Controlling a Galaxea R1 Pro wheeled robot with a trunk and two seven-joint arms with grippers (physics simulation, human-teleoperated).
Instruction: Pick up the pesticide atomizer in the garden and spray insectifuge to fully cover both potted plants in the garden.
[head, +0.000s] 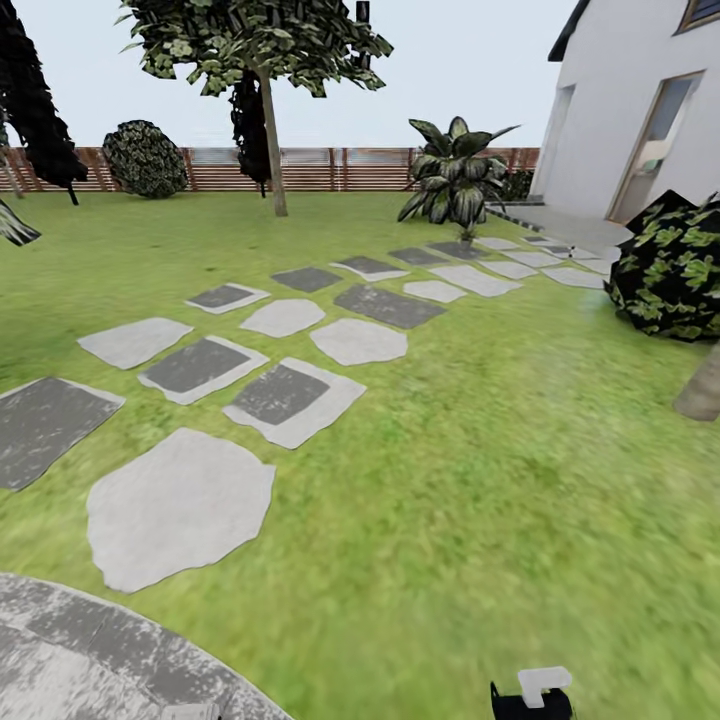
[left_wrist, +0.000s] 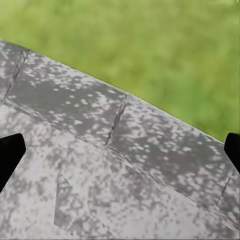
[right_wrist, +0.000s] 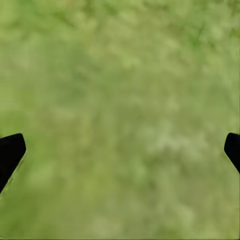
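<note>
Down at the wrists, both tools are seen spread wide with nothing gripped. The left tool (left_wrist: 120, 150) is pointed down over the speckled grey patio (left_wrist: 100, 165), right by its curved edge where the lawn (left_wrist: 150, 45) begins. The right tool (right_wrist: 120, 150) is hung over plain grass. A bit of the right arm (head: 532, 692) is caught at the head view's bottom edge. Stepping slabs (head: 180, 505) are strung across the garden toward a white house (head: 630, 110). A broad-leaved plant (head: 455, 175) is spotted far off by the fence (head: 330, 168); the atomizer can't be made out.
</note>
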